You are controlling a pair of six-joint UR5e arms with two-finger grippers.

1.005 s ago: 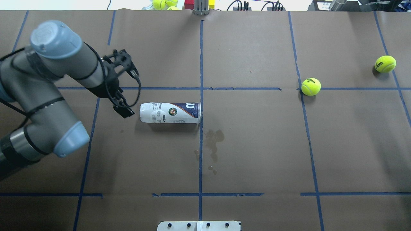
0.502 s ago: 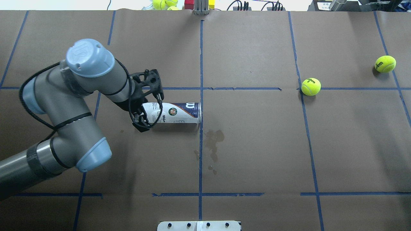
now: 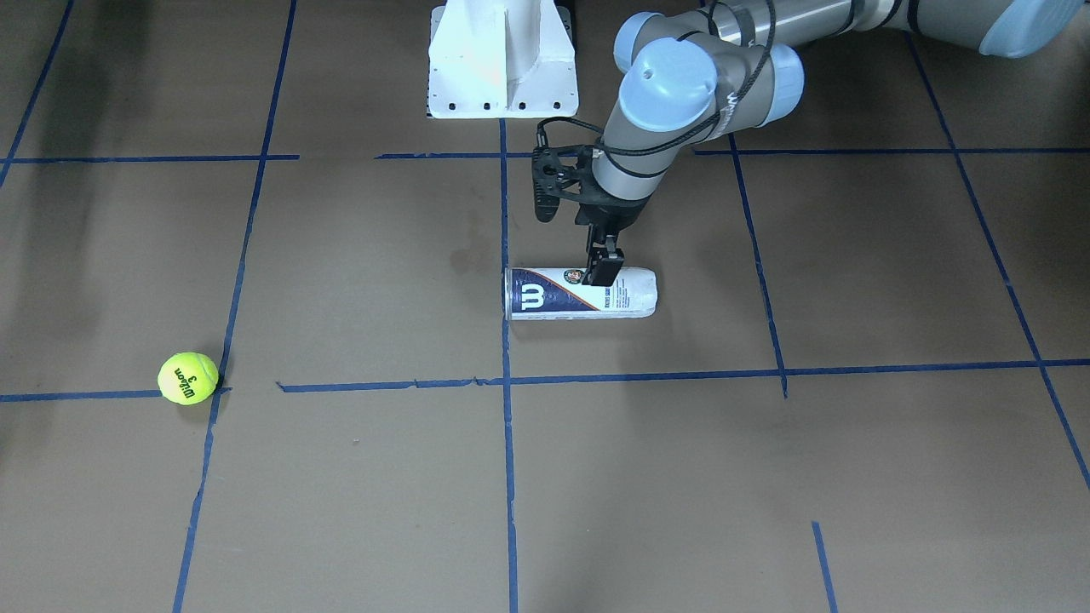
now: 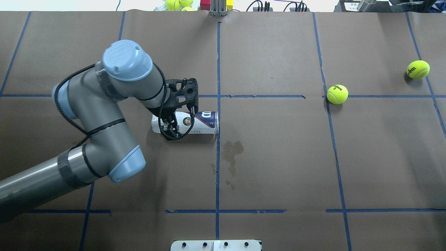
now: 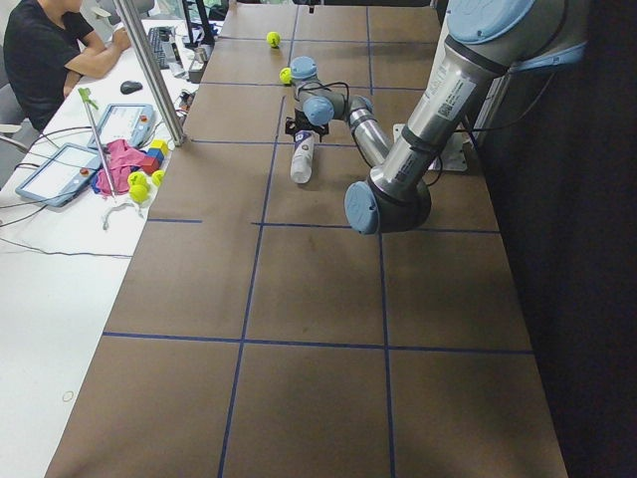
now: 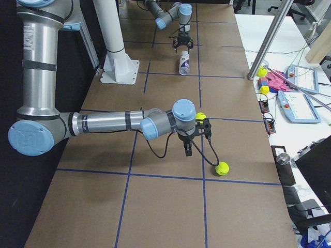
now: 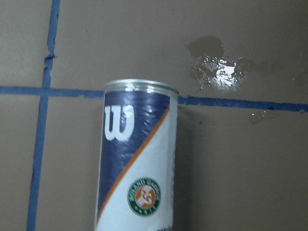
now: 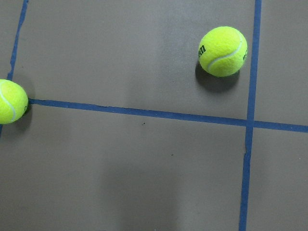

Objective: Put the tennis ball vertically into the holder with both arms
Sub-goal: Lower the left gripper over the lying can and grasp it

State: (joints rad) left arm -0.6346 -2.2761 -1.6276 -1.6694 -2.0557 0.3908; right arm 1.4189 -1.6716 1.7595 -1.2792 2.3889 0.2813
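Observation:
The holder [image 4: 195,122] lies on its side on the brown table, its metal-rimmed mouth [image 7: 140,86] toward the centre line. My left gripper [image 4: 179,120] hangs over the holder's middle [image 3: 582,293], open, with its fingers above the tube and not closed on it. The tennis ball [image 4: 337,94] with a "3" print rests on a blue tape line far to the right, also seen as the tennis ball [image 3: 188,378]. A second ball [image 4: 418,69] lies further right. My right gripper [image 6: 187,150] hovers near both balls [image 8: 223,51]; it is open.
A wet stain [image 4: 231,153] marks the paper just in front of the holder's mouth. The white pedestal [image 3: 502,60] stands at the robot's side. More balls and coloured blocks [image 4: 177,4] sit beyond the far edge. A person [image 5: 50,50] sits at the side desk.
My left arm has swung right, carrying the gripper from beside the holder's closed end to over its middle. The holder and both balls have stayed put.

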